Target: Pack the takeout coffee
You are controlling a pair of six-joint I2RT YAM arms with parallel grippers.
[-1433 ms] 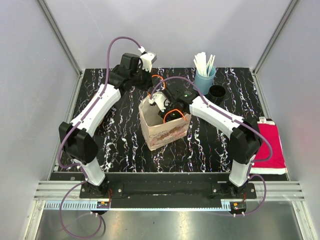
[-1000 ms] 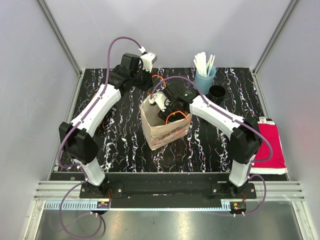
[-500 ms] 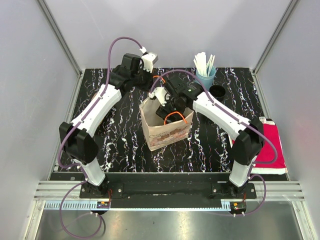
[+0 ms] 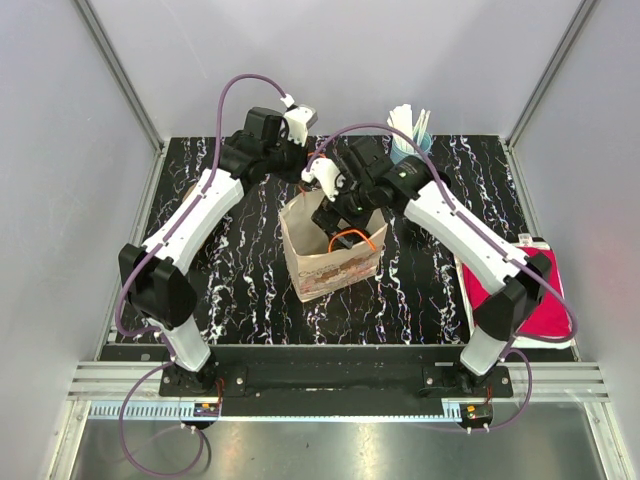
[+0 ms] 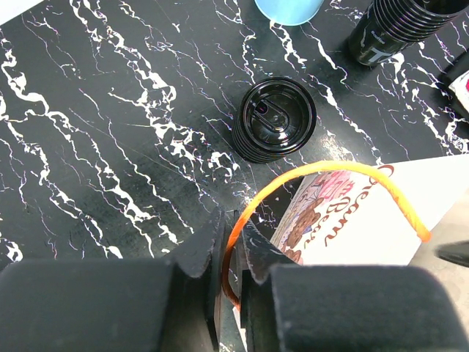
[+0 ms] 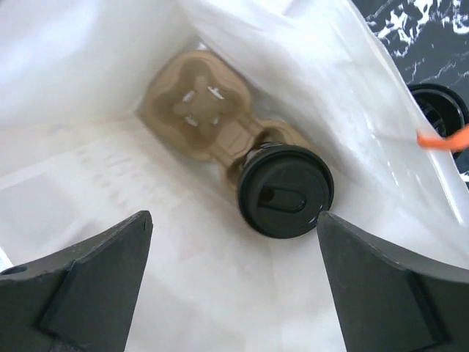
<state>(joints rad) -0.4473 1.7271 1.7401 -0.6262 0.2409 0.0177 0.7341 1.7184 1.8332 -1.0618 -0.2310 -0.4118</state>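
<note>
A brown paper bag (image 4: 325, 262) stands open in the middle of the table. In the right wrist view a black-lidded coffee cup (image 6: 286, 189) sits in one slot of a cardboard carrier (image 6: 198, 106) on the bag's floor. My right gripper (image 6: 234, 227) hangs open over the bag's mouth above the cup, touching nothing; from above the right gripper (image 4: 342, 212) is at the bag's back rim. My left gripper (image 5: 231, 246) is shut on the bag's orange handle (image 5: 322, 172) at the back left corner, where the left gripper (image 4: 298, 180) shows from above.
A stack of black lids (image 5: 276, 119) lies just behind the bag. A blue cup (image 4: 410, 150) of white stirrers stands at the back right, with stacked black cups (image 5: 396, 26) beside it. A red packet (image 4: 538, 290) lies at the right edge.
My right gripper has opened wide and risen toward the back out of the bag, with the cup left in the carrier. The left arm has stayed at the handle.
</note>
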